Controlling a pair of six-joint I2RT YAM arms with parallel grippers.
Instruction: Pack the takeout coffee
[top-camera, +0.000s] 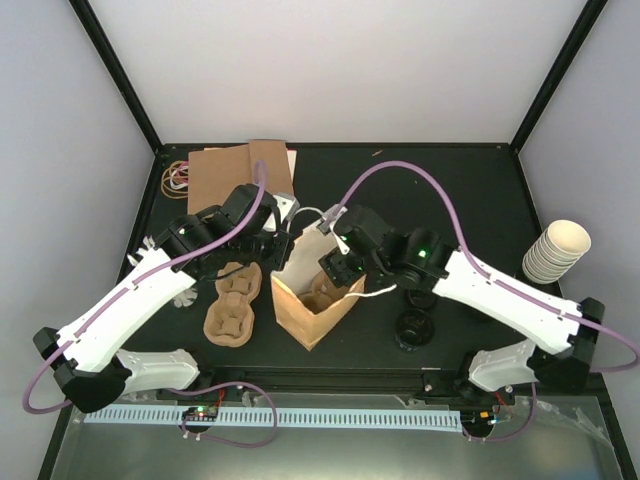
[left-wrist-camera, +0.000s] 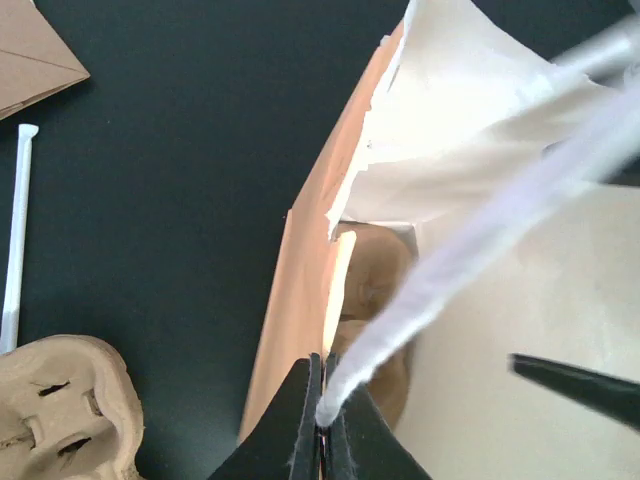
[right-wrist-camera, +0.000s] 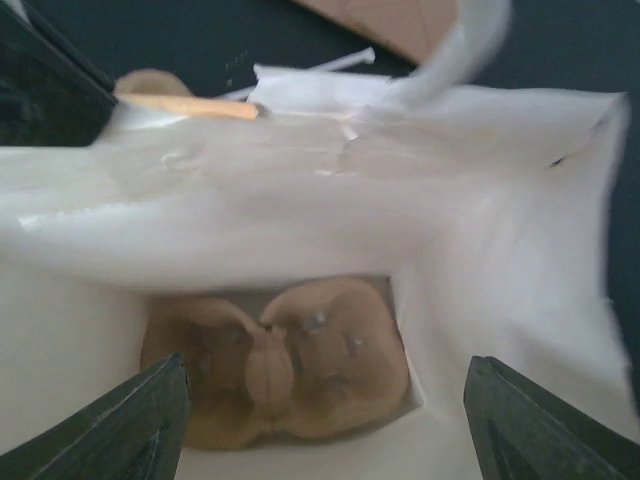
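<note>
Nearest us, the two takeout coffees (top-camera: 412, 328) we can see stand on the worktop (top-camera: 480, 200) just right of the paper bag (top-camera: 300, 316), not yet packed. The pulp tray (right-wrist-camera: 300, 360) down in the bag shows bare pockets. Beyond, our left gripper (left-wrist-camera: 322, 385) is clenched on the bag's rim, and the right gripper (right-wrist-camera: 325, 420) hangs over the mouth, released and empty. We judge it should lift out clear of the walls, take one cup upright and lower it squarely into a pocket.
</note>
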